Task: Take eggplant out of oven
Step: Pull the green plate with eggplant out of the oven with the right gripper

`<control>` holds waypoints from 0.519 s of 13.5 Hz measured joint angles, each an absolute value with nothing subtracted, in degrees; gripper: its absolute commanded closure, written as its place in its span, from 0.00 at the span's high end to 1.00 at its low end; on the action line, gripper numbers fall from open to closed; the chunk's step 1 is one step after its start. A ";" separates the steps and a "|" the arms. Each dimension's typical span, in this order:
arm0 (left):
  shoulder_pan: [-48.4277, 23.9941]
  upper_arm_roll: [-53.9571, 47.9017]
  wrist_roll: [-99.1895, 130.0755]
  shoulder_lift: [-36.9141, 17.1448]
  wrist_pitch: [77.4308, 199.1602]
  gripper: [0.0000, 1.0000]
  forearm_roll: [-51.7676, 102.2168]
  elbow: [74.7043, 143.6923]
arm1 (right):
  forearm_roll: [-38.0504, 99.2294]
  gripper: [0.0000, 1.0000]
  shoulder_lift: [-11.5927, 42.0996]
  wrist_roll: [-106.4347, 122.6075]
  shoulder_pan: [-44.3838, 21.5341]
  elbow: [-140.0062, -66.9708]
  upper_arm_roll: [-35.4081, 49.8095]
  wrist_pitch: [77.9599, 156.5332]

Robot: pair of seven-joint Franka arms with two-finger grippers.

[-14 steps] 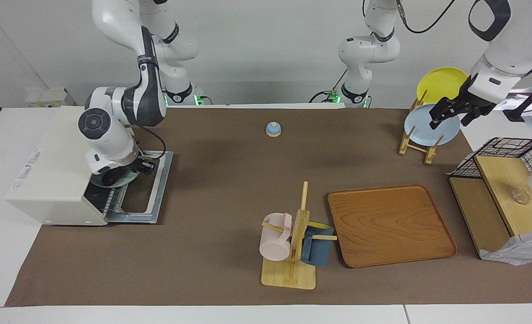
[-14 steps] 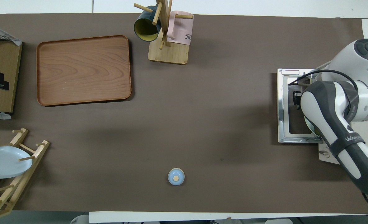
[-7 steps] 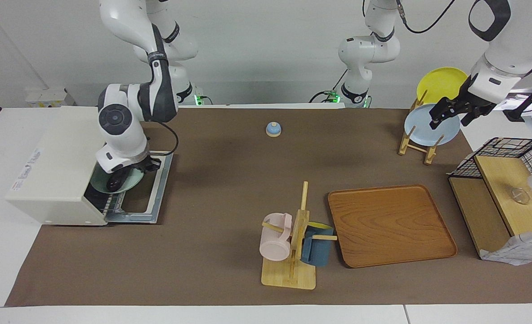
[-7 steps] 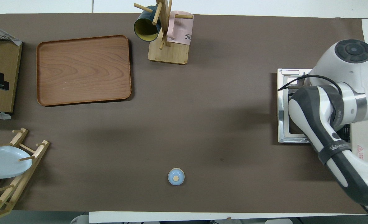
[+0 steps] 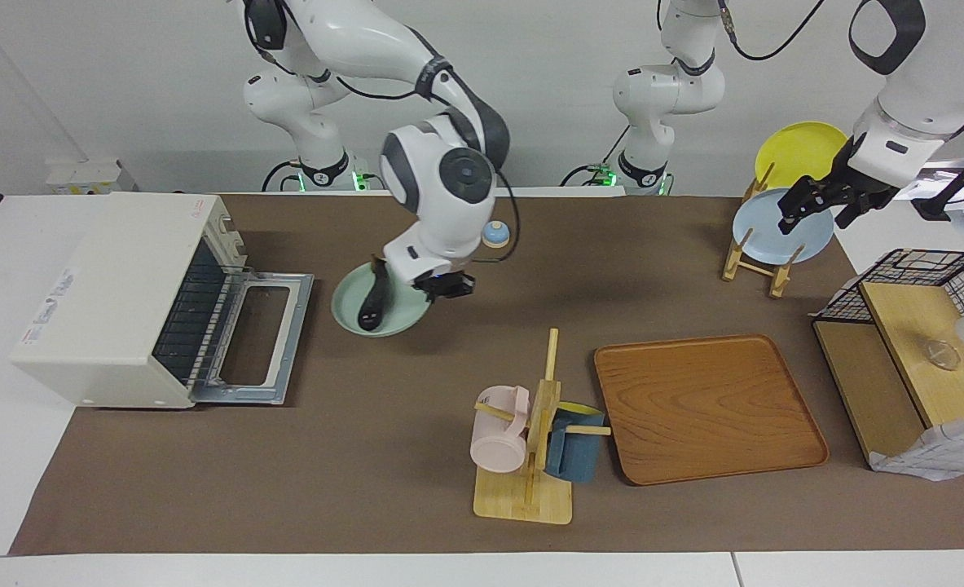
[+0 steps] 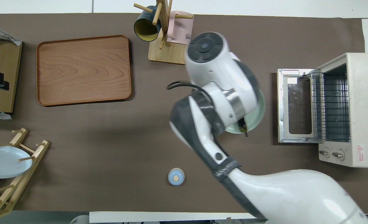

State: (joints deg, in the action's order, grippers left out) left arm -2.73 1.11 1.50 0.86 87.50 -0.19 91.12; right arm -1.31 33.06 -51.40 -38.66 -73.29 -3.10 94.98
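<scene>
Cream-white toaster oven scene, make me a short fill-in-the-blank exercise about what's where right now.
1. The dark purple eggplant lies on a pale green ____.
2. The cream-white toaster oven's door hangs ____, its wire rack bare.
3. The right gripper holds the dish by its ____, over the brown mat.
4. The left gripper waits over the wooden rack holding the light blue ____.

Missing words: plate; open; rim; plate
</scene>
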 measured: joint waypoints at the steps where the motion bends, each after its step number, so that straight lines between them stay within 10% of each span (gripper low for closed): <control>1: -2.73 1.11 1.50 0.86 87.46 1.00 -0.19 91.12 | -0.64 0.02 37.86 -55.35 -40.05 -68.44 -2.04 96.81; 3: -2.78 1.01 1.50 0.92 84.86 1.00 -0.19 91.19 | -0.34 0.07 44.67 -63.04 -41.19 -64.16 0.49 104.02; 7: -2.84 0.77 3.00 1.51 81.94 1.00 -0.16 91.70 | 0.98 0.49 48.66 -67.02 -40.84 -63.33 1.64 113.23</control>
